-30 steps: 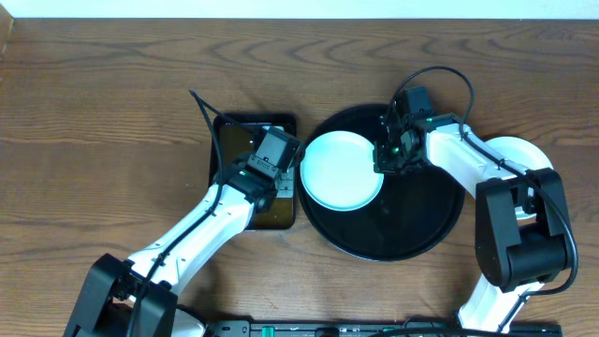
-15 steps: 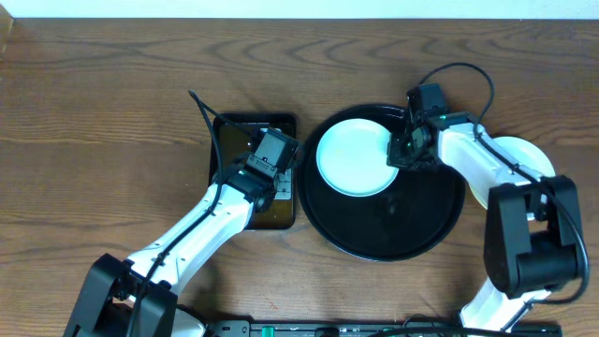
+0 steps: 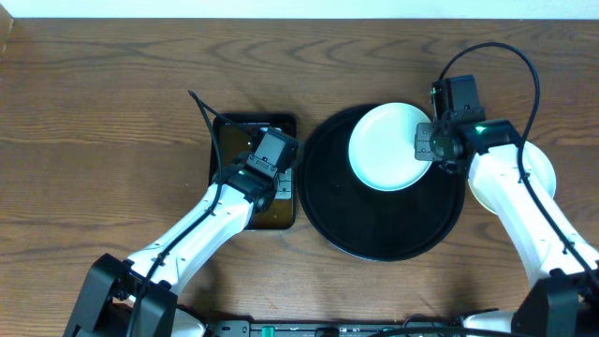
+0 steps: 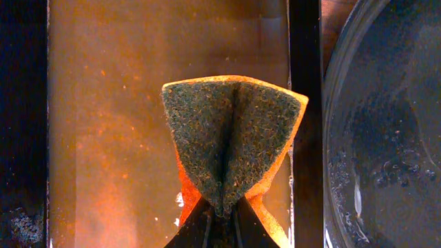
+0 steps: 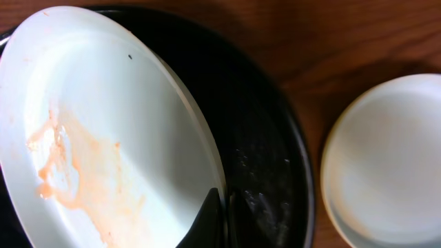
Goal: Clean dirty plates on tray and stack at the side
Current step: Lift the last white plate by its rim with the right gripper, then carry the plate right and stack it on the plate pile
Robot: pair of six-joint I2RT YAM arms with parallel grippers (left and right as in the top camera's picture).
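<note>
A pale mint-green plate [image 3: 388, 147] hangs over the upper right of the big black tray [image 3: 374, 234], pinched at its right rim by my right gripper [image 3: 429, 143]. In the right wrist view the plate [image 5: 103, 131] shows faint orange smears, and the gripper [image 5: 224, 217] is shut on its edge. Another plate [image 3: 538, 173] lies on the wood at the right, partly under the right arm; it also shows in the right wrist view [image 5: 386, 165]. My left gripper [image 4: 222, 213] is shut on a folded orange-and-grey sponge [image 4: 231, 138] over the small dark tray [image 3: 234, 131].
The small rectangular tray [image 4: 103, 138] holds orange-tinted water. The black tray's floor [image 4: 386, 138] is wet. Bare wood tabletop [image 3: 112, 112] lies to the left and far side. A cable loops above the right arm.
My right gripper has carried the plate to the right across the black tray, towards the plate on the wood. The left arm and sponge have not moved.
</note>
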